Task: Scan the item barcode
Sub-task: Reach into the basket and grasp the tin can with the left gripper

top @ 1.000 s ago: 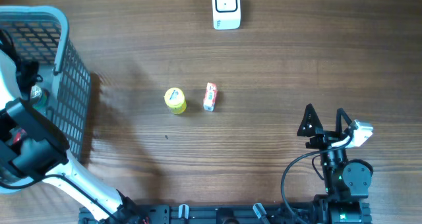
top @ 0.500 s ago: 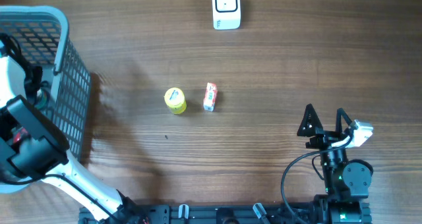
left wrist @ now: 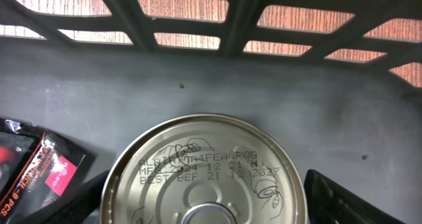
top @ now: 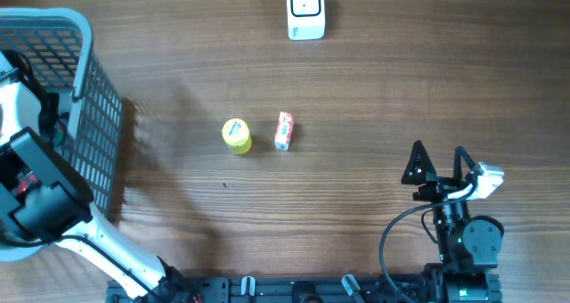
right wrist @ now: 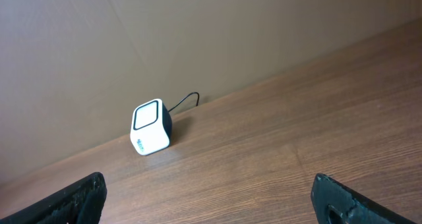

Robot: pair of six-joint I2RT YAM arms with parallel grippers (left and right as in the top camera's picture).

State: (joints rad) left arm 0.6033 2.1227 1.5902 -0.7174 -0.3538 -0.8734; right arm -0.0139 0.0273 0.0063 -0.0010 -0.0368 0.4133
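A silver tin can with a printed date on its lid stands on the grey basket floor. My left gripper straddles it. The left finger sits close against the can's rim. The right finger sits close against it too, and the gripper is open around the can. From overhead, the left arm reaches into the grey basket and hides the can. The white barcode scanner stands at the table's far edge, also visible as the scanner in the right wrist view. My right gripper is open over bare wood.
A black and red packet lies in the basket left of the can. A yellow round item and a small red and white carton lie side by side mid-table. The basket's lattice wall rises just beyond the can.
The left arm has shifted slightly deeper into the basket, covering the can from overhead. The right arm has not moved.
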